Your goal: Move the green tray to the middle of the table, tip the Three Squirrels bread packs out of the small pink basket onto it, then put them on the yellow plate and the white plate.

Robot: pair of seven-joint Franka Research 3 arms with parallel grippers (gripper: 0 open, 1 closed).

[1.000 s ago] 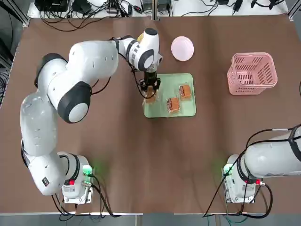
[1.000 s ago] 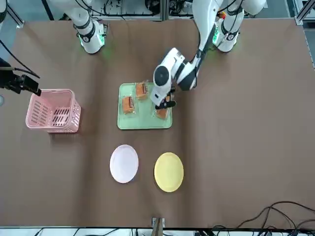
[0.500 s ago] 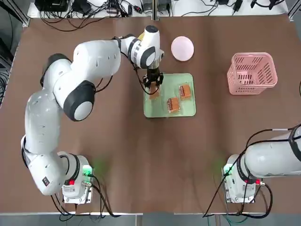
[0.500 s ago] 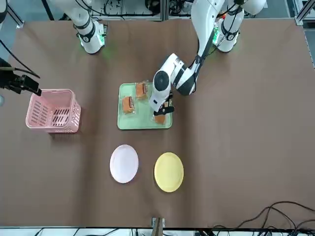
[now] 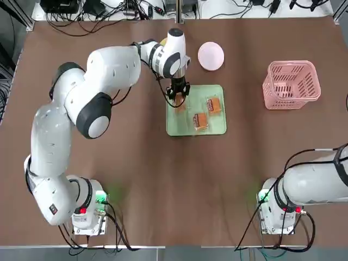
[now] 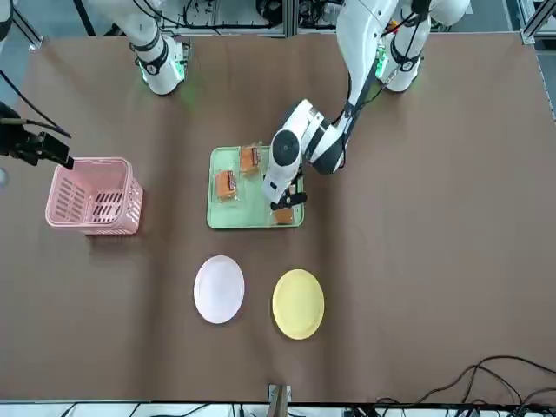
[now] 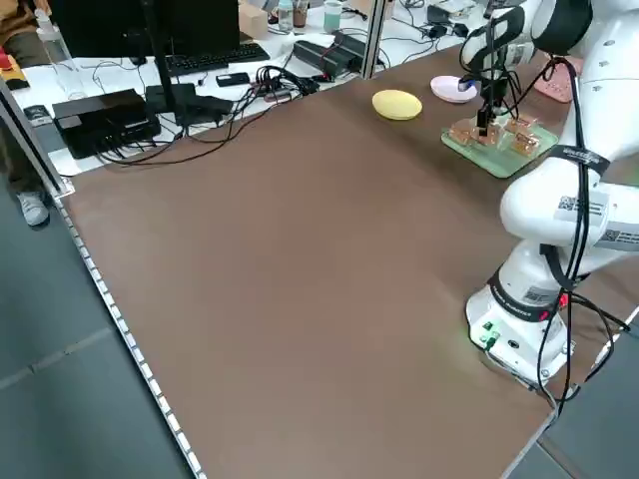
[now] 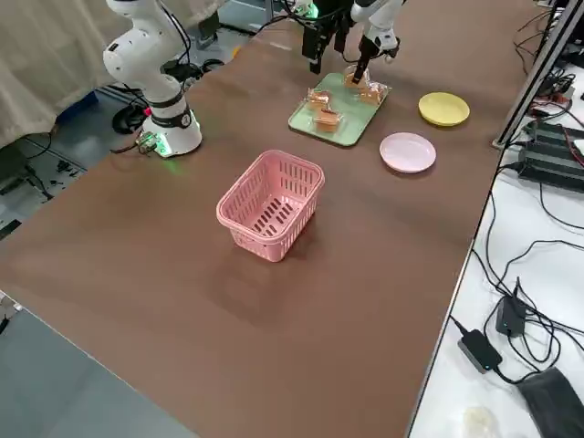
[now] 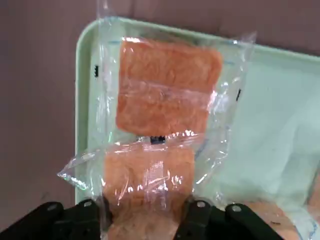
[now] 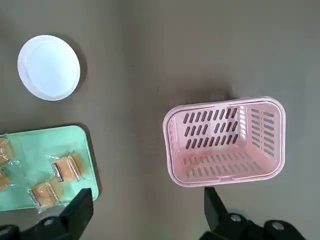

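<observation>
Two arms stand at the near edge of the desk [image 5: 163,179]. The right gripper [image 10: 145,220] hangs parked over the near right side, its jaws spread wide with nothing between them. Farther out, mid-desk, lies the green tray [image 5: 216,126], with two Three Squirrels bread packs [image 5: 200,120] resting near its centre and right part. The left gripper [image 5: 178,98] points down over the tray's far-left corner, its jaws partly closed on the wrapper of another bread pack [image 9: 150,190]; the left wrist view shows that pack pinched at one end, with a fourth pack [image 9: 167,87] lying flat on the tray corner beyond it, their wrappers overlapping. To the right, well apart from the tray, the small pink basket [image 5: 291,84] stands upright. Beyond the tray sit the white plate [image 5: 211,56] and, beside it, the yellow plate [image 6: 298,303], both bare.
</observation>
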